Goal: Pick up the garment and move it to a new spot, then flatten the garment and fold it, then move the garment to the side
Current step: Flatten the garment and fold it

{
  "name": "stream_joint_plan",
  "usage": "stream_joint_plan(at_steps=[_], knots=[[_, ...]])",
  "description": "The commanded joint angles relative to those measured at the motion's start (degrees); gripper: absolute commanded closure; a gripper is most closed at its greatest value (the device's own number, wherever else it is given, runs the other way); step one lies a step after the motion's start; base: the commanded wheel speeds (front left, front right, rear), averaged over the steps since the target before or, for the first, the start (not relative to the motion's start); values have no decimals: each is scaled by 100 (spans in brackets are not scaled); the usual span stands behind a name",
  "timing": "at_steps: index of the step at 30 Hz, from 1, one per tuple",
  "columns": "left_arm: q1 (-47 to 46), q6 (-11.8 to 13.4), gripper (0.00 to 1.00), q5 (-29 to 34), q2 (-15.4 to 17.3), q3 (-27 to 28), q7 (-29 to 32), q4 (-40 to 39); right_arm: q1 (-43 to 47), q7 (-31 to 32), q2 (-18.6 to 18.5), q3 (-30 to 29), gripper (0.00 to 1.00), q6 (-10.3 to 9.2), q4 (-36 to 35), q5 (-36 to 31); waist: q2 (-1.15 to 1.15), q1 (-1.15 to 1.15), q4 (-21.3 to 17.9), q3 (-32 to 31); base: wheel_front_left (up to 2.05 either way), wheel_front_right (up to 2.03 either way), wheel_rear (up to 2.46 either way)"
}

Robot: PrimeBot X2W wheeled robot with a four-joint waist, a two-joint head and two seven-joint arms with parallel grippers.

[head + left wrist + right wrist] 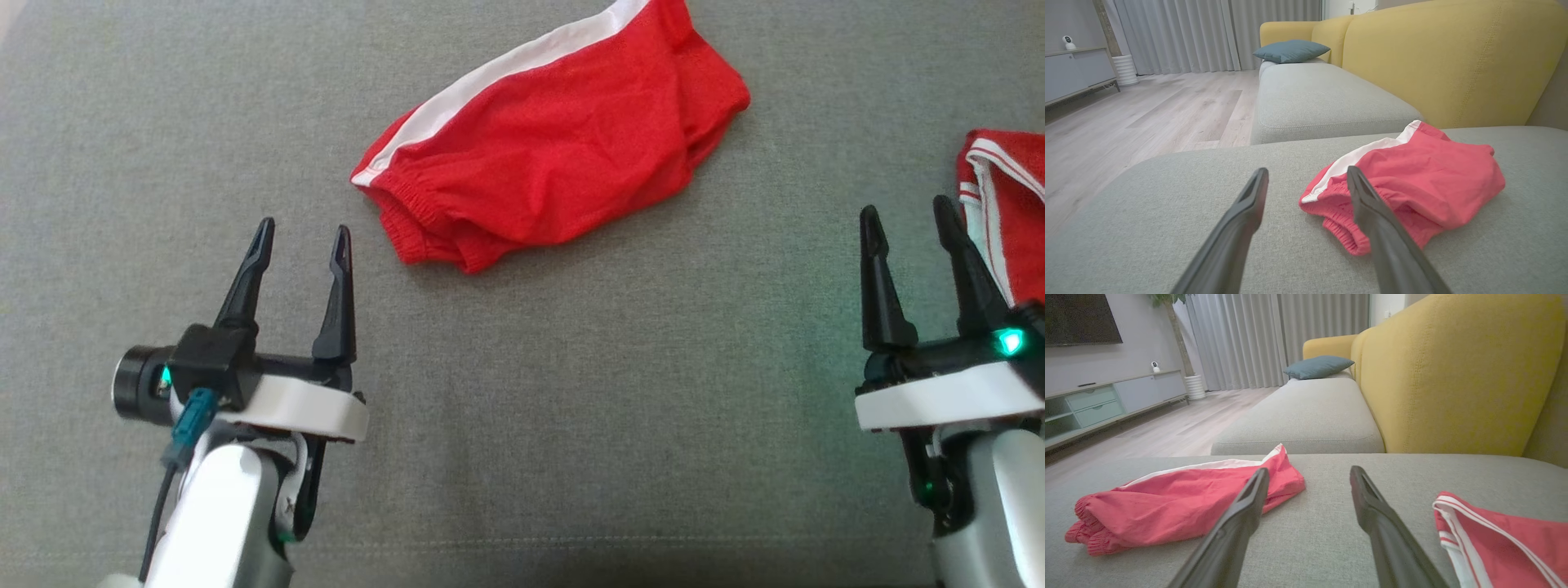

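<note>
The red shorts (555,139) are seen near the middle of the grey seat (571,425), doubled over and a bit crumpled, with a white stripe along the far side. Their long way runs on a slant, from the stretchy waist end at the near left up to the far right. The waist end is found just ahead of the left gripper (304,227) and a little to its right, so the left arm is judged the nearer one. The right gripper (906,206) is well apart from the shorts, off to their right. Both grippers are held with fingers spread apart, and nothing is gripped by either. Whether the shorts are waiting to be picked up or have been put down cannot be told. Counted: 2 red garments (the shorts and a striped garment (1008,220) just beside the right gripper), 2 grippers and 1 blue cushion (1290,50)
</note>
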Motion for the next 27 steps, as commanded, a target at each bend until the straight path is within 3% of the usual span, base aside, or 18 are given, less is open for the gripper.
stream_joint_plan(at_steps=[1,17,27], knots=[[-80,3,0,42,116,194,-30,-145,-10,25,-2,87,0,-31,-249,-45,0,0,-5,1,0,0,0],[-208,-94,0,77,6,273,-30,-56,-42,334,-5,13,0,-31,-403,-4,0,0,20,87,0,0,0],[-745,-260,0,187,-234,132,-30,-233,-1495,1278,-638,376,0,-31,644,296,0,0,457,704,0,0,0]])
